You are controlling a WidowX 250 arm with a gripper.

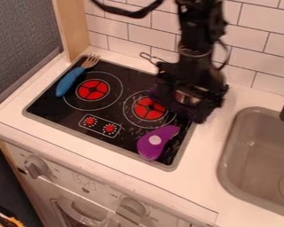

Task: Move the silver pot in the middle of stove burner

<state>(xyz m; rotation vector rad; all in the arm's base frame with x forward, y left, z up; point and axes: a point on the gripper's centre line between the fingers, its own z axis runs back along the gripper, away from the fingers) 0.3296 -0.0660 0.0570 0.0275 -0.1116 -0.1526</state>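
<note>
- White tile wall [124, 32] at the back, and your pale surface [212, 153] holds the black stove [55, 104] with a grey sink [224, 177] next to it.
- Your tool [180, 106] hangs over the stove's back right part, but I honestly can't tell if it's spread, pressed together or pinching anything.
- Your silver pot [187, 97] is mostly hidden by it, just beside the right burner [149, 109].
- You've got a blue-handled fork [70, 80] near the left burner [92, 89], plus a purple toy [150, 146] up front.
</note>
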